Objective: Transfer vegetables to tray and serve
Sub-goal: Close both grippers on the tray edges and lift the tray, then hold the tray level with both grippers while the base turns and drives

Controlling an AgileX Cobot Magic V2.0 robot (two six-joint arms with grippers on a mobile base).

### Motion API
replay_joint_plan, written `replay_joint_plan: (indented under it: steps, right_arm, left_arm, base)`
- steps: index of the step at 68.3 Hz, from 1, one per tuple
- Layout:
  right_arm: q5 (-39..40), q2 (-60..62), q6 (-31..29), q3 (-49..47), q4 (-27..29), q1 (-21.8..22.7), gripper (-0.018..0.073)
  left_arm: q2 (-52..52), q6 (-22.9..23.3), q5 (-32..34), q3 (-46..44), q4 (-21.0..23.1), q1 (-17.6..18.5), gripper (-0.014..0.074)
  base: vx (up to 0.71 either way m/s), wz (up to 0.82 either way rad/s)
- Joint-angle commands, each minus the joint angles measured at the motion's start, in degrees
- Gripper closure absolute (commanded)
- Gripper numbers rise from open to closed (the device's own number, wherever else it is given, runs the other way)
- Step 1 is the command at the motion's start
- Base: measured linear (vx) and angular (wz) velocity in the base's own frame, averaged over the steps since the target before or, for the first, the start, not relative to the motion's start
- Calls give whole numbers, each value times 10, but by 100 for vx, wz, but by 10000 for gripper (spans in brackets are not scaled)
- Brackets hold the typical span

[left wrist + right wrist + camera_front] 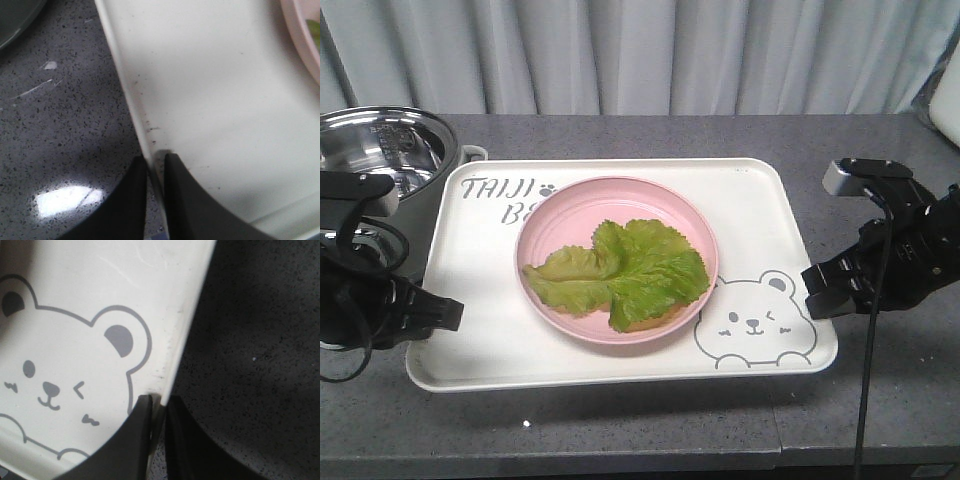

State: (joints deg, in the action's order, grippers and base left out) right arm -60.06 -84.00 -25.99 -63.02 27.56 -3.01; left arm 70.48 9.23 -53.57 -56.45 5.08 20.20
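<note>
- Flat on pink plate (560,215), mid tray (470,300), held above grey counter (880,400): vegetables (625,270).
- Clamped on tray's left rim, one finger each side: left gripper (156,162).
- Same on right rim, beside bear drawing (60,375): right gripper (159,402).
- Likely light, limp, easily torn leaves; loose on plate, so prone to sliding.
- Probably stiff, light, smooth tray; best held by opposite rims, kept level.
- Legible in grey: "TAIJI" (500,188), then "B", rest hidden by plate; no other writing.
- Just beside tray's far-left corner: metal pot (390,150).
</note>
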Motion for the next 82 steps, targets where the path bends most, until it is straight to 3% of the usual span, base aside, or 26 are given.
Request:
replay_joint_plan:
  steps: [1, 82]
  right_arm:
    - [-13, 22, -29, -14, 59, -10, 564]
    - [-13, 22, -30, -14, 61, -10, 564]
  left_arm:
    - [-15, -9, 55, -17, 40, 8, 604]
    - [-15, -10, 55, -17, 40, 8, 604]
  base:
    - [0, 0]
    - [0, -1]
